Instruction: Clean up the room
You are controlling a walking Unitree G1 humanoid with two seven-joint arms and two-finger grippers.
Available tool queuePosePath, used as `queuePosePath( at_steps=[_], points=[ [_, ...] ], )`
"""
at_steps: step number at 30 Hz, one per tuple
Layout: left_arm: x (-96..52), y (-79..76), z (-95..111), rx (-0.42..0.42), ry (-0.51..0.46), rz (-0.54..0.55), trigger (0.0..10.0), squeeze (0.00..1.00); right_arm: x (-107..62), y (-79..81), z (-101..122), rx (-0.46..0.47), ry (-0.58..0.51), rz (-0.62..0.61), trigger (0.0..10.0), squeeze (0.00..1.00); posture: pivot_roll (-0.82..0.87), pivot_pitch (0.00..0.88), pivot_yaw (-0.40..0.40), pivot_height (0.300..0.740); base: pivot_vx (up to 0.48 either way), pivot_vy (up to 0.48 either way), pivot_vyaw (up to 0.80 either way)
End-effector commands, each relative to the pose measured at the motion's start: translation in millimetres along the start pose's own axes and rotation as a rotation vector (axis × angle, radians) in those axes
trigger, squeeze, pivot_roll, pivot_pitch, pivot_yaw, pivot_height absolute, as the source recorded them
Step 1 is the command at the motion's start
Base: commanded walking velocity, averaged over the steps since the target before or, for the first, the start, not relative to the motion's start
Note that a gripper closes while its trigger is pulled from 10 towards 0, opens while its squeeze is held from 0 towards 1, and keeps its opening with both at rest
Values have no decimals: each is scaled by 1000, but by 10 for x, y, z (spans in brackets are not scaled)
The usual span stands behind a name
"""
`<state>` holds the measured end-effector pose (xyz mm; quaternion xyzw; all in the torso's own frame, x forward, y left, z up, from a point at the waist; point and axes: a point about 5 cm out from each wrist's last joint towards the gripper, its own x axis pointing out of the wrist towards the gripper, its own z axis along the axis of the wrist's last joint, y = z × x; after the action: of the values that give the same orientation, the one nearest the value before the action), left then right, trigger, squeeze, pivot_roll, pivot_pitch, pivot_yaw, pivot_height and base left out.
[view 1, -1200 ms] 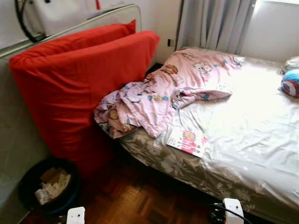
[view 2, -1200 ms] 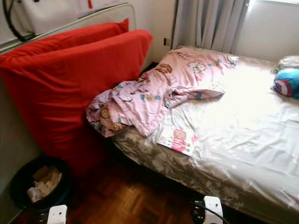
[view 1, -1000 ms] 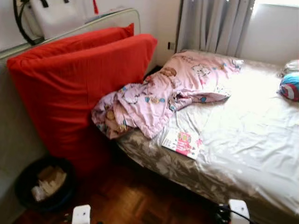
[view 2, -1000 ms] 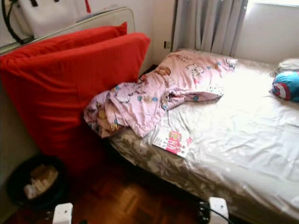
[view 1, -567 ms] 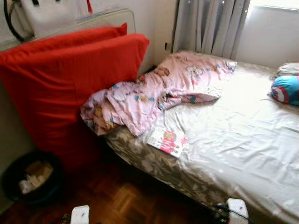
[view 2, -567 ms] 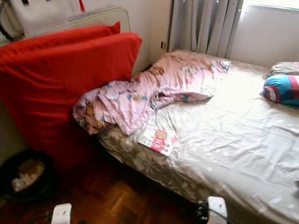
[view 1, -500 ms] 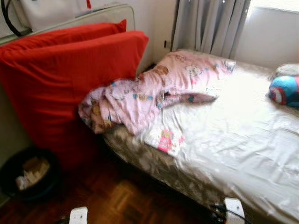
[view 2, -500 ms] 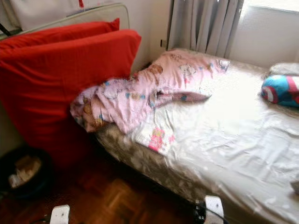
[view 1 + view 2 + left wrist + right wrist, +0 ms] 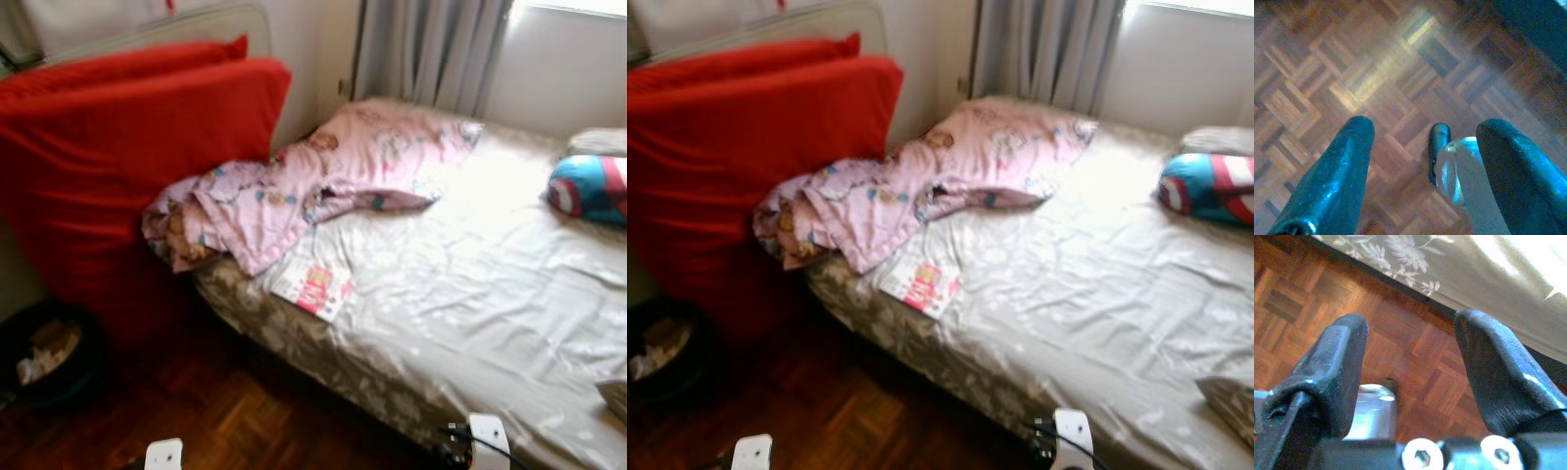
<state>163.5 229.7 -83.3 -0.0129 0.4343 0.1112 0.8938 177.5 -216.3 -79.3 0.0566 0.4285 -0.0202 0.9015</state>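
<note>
Far on your left, a dark bin (image 9: 44, 357) of paper scraps sits on the parquet floor (image 9: 225, 421), tucked against the big red cushion (image 9: 127, 166) that leans on the wall. It is low and in shadow; swing that way carelessly and you clip it and spill the scraps.

Next along, the pink blanket (image 9: 294, 186) lies crumpled over the corner of the bed (image 9: 470, 294), part of it hanging past the edge against the cushion. Pull on it from one point and it likely drags the booklet (image 9: 312, 288) with it; that booklet lies at the mattress edge, just beside the blanket's hem, and would slide to the floor.

Your left hand (image 9: 1422, 161) hangs over bare parquet, fingers spread wide, nothing between them. Your right hand (image 9: 1410, 362) is the same: wide apart, empty, low beside the bed's floral skirt (image 9: 1400, 254). Raise it without clearing that skirt and you may snag the fabric.

Further right, the sheet is bare and glaring under the window light, so edges may be hard to judge. At the far right rests a blue, red and white cushion (image 9: 588, 188).
</note>
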Motion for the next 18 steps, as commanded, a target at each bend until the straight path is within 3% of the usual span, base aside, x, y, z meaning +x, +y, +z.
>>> queuePosePath(
  at_steps=[1, 18],
  points=[
    [0, -51, -14, 14, 6, -15, 10000, 0, -19, -57, -27, 0, 10, -16, 10000, 0, -34, 0, -1, 740, 0, -315, 0],
    [11, -88, 50, 17, -28, -24, 10000, 0, -19, -60, -26, 1, 10, -17, 10000, 0, -36, 0, -1, 740, 0, -259, 0]
  ],
)
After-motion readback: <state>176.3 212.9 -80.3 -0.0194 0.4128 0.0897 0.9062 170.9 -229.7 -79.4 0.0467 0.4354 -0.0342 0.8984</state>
